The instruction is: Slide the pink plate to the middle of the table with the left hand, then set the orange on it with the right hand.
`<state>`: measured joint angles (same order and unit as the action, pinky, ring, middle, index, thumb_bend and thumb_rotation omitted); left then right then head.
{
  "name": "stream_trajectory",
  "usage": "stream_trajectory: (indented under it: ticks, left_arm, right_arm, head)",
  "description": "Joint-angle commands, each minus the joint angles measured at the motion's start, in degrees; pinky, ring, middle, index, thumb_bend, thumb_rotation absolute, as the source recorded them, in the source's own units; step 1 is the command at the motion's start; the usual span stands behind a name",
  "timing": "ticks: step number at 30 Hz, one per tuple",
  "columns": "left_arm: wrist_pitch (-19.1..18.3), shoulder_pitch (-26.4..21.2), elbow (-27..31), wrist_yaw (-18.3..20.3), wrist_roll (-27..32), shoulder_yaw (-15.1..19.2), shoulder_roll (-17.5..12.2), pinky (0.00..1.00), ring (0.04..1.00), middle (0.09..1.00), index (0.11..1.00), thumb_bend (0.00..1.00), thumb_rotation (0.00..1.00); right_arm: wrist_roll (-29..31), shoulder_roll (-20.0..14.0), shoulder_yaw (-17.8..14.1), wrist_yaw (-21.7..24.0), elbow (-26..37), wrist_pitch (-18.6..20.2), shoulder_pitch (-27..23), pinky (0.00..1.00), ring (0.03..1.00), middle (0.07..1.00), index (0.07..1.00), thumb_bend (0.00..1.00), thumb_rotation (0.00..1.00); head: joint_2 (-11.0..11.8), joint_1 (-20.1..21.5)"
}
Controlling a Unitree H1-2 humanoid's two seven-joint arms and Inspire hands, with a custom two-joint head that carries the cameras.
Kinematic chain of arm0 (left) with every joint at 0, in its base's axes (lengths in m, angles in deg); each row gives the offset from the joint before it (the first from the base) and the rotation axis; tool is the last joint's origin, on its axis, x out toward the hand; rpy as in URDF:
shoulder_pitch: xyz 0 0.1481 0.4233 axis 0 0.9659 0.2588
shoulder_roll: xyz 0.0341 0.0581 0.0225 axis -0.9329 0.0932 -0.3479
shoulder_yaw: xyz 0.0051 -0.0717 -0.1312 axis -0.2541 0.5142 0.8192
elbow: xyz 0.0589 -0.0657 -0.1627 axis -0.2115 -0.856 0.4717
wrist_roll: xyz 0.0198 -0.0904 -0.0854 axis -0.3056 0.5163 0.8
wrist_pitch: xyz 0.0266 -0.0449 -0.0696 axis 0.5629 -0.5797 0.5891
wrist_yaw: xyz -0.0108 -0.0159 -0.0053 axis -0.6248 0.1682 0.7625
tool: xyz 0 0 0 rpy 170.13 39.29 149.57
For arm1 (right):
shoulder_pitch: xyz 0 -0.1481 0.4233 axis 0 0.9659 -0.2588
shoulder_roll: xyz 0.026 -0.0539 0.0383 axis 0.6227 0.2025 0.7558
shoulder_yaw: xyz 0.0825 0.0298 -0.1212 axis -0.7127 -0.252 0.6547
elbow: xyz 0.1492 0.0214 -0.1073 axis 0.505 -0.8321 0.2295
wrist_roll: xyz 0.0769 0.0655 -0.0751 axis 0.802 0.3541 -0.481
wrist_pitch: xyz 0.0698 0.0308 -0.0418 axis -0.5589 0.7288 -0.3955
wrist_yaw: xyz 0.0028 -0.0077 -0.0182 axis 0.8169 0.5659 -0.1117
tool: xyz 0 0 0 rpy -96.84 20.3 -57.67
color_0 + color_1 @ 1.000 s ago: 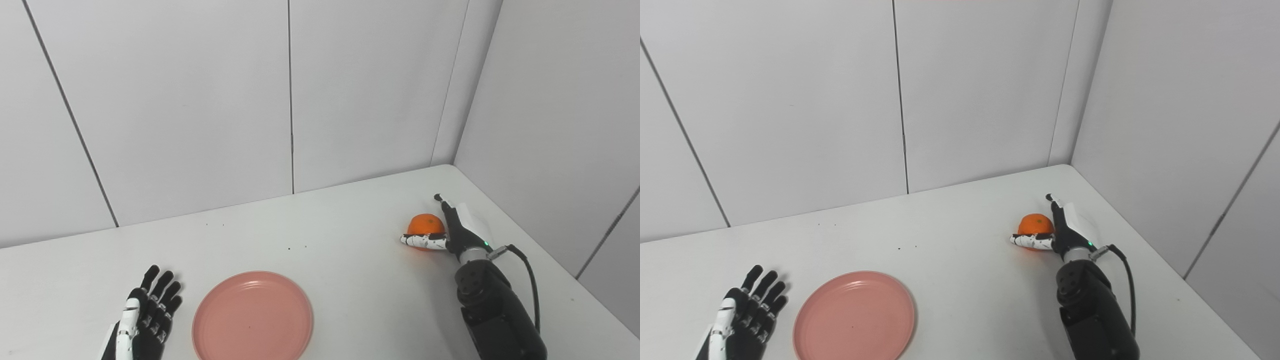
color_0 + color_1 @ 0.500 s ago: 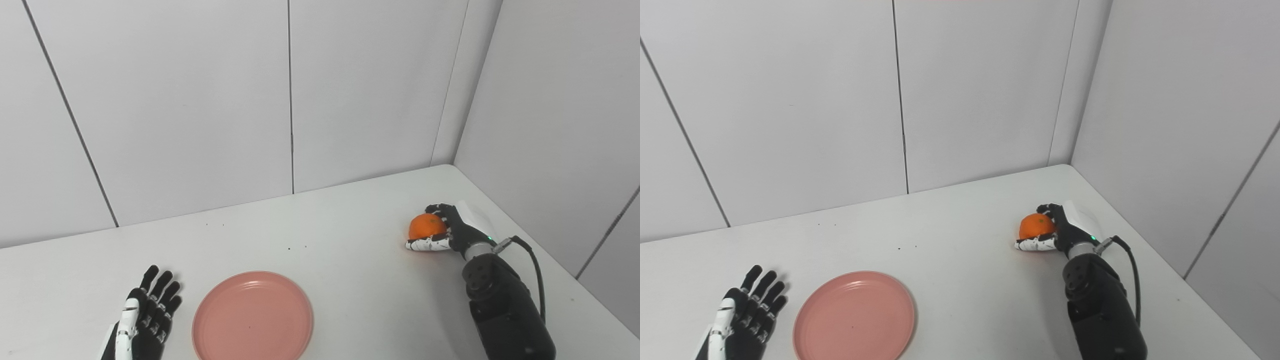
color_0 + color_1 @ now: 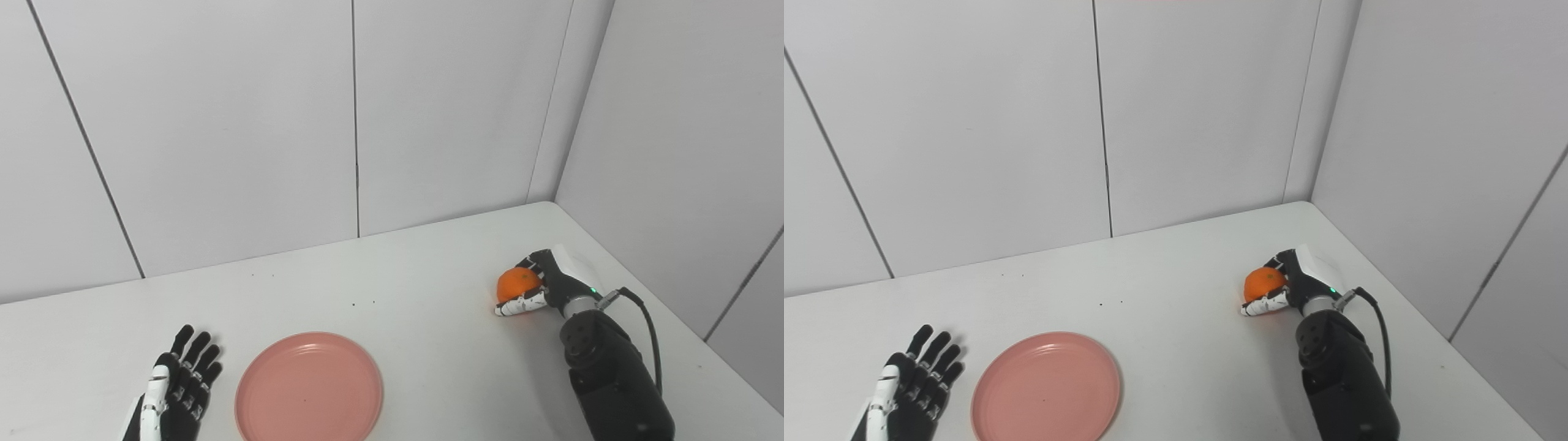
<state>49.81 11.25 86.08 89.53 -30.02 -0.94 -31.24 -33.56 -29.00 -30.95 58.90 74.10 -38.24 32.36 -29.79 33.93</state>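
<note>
Orange (image 3: 517, 284) sits gripped in the right robot hand (image 3: 542, 285) at the tabletop's (image 3: 429, 294) right side, ready for transfer. Plate (image 3: 309, 387) lies near-centre; left robot hand (image 3: 177, 389) rests open beside it.

Round pink plastic plate (image 3: 309, 387) cut off at its near rim by the bottom edge, black-and-white left hand (image 3: 174, 392) cropped at the wrist there too, round orange fruit (image 3: 516, 284) partly covered by the black-and-white right hand (image 3: 545, 286), contact with the white table (image 3: 429, 294) unclear.
</note>
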Motion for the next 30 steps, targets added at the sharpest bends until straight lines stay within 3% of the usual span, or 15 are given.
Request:
stream_trajectory:
  ticks: [1, 8, 15, 20, 30]
  left_arm:
    - [-3.2, 1.2, -1.4, -1.5, -0.2, 0.4, 0.0, 0.98, 0.952, 0.955, 0.949, 0.31, 1.00]
    - [-2.7, 1.2, -1.5, -1.5, -0.6, 0.2, 0.3, 0.96, 0.941, 0.948, 0.945, 0.31, 1.00]
    - [-2.0, 1.2, -1.6, -1.7, -1.4, -0.2, 0.6, 0.95, 0.939, 0.943, 0.934, 0.32, 1.00]
    - [-1.7, 1.3, -1.5, -2.0, -1.7, -0.5, 0.8, 0.95, 0.937, 0.944, 0.935, 0.32, 1.00]
    - [-1.0, 1.7, -0.6, -2.8, -3.3, -1.4, 1.8, 0.93, 0.915, 0.922, 0.913, 0.34, 1.00]
  right_arm:
    - [0.2, -1.1, -0.2, -1.4, 1.0, -0.3, -1.3, 0.37, 0.426, 0.495, 0.485, 0.52, 0.14]
    - [1.0, 0.2, -3.4, -0.6, 8.1, -0.3, -1.0, 0.34, 0.404, 0.471, 0.485, 0.52, 0.13]
    - [0.4, 2.3, -3.5, 1.9, 19.3, -0.3, -1.1, 0.36, 0.419, 0.484, 0.486, 0.52, 0.14]
    - [-1.1, 4.7, -1.5, 4.9, 25.1, -0.3, -2.0, 0.35, 0.419, 0.474, 0.485, 0.52, 0.14]
    - [-3.9, 9.6, 6.8, 8.7, 32.8, -0.3, -3.7, 0.36, 0.434, 0.486, 0.485, 0.52, 0.13]
  head:
    - [-0.1, 0.0]
    - [-0.5, -1.2]
    - [-0.7, -2.4]
    - [-1.1, -3.5]
    - [-2.2, -7.4]
